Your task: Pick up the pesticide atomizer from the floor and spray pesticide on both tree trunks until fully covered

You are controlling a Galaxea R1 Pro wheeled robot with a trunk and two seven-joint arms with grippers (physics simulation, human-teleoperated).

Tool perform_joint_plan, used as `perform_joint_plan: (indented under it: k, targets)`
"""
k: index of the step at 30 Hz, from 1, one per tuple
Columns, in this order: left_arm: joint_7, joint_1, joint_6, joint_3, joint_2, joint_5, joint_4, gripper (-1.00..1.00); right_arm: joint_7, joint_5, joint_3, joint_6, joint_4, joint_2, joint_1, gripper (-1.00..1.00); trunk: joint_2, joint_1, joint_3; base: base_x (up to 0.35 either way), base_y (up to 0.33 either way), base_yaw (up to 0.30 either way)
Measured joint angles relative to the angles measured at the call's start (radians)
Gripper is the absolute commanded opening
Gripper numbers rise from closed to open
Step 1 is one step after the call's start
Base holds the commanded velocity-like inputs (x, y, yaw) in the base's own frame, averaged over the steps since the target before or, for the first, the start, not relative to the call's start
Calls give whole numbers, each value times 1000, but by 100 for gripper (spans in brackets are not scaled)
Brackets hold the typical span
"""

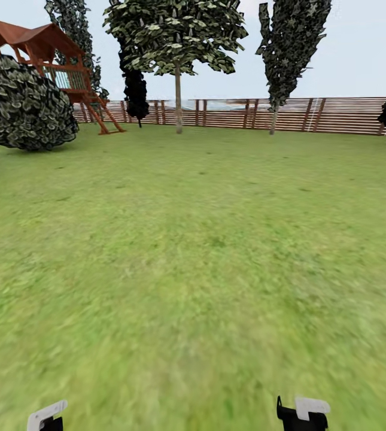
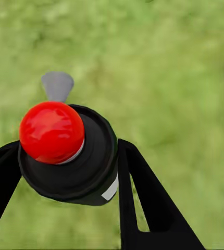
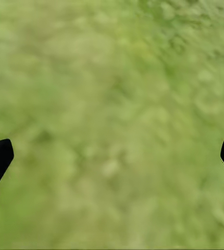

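Left end effector (image 2: pixel 65 166) pinching pesticide atomizer (image 2: pixel 70 156); right end effector (image 3: pixel 112 156) spread above lawn (image 1: pixel 193 251).

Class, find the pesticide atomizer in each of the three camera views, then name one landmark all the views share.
Head view: the pesticide atomizer is not visible.
Left wrist view: the pesticide atomizer sits left of centre, red knob facing the camera, between the left gripper fingers.
Right wrist view: not in it.
Shared landmark: the green lawn beneath everything.

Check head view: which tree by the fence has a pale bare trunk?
The middle tree with the broad leafy crown; its pale trunk shows. The black cone tree beside it shows a short dark trunk.
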Motion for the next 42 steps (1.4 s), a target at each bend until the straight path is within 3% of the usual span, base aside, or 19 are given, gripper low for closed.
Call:
perform_joint_plan:
  k: [12,42]
  targets:
    - [0,1,0,0,2,0,-2,-100,0,1,0,3,46,-1,0,100,0,0,0,338,0,-10]
    - [0,1,0,1,3,-1,-11,-100,0,1,0,6,49,-2,21,100,0,0,0,338,0,0]
